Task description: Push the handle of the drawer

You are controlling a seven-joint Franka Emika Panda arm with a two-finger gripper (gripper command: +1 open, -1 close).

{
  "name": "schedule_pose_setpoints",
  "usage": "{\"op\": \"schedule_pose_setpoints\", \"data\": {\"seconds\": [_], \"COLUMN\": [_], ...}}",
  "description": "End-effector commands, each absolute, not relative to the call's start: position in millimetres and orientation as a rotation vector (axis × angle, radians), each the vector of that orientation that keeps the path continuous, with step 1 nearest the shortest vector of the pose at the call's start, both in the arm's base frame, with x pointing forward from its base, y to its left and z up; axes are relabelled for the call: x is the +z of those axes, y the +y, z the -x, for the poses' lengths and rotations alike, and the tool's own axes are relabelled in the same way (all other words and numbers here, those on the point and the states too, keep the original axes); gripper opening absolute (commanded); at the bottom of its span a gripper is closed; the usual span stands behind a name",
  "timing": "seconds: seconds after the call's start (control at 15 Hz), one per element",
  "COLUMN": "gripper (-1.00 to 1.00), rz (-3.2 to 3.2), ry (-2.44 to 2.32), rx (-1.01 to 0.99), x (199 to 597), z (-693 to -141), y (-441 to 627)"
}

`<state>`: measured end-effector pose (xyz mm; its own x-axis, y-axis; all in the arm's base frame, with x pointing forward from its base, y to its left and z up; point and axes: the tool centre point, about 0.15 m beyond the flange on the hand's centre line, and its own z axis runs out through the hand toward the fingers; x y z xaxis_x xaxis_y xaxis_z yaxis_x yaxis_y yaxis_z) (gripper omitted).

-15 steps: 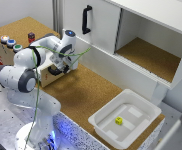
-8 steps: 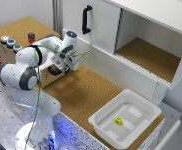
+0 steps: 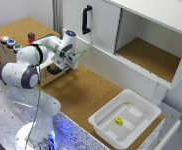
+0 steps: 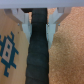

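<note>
The claw (image 4: 38, 21), fingers closed, grips the black handle (image 4: 38, 55), whose long axis runs between them. The handle sits on the plywood drawer (image 3: 50, 66) of the wooden button box.

Handle (image 4: 39, 52) blurred, cut by wrist view edge; drawer (image 3: 55, 71) mostly hidden behind arm; claw (image 3: 62, 64) closed on handle.

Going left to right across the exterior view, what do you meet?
Coloured buttons on the wooden box → robot arm → gripper → black vertical door pull → white tray holding a small yellow object.
</note>
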<state>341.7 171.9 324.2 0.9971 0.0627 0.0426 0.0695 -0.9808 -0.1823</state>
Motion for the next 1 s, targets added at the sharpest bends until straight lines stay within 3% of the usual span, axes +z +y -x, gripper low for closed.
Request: {"op": "schedule_pose_setpoints", "data": {"seconds": [0.0,0.93], "gripper": [-1.00,-1.00], "rz": [2.951,2.862], "ry": [-0.183,-0.238], "rx": [0.040,-0.031], "x": [299,281], "z": [-385,-396], "y": [221,297]}}
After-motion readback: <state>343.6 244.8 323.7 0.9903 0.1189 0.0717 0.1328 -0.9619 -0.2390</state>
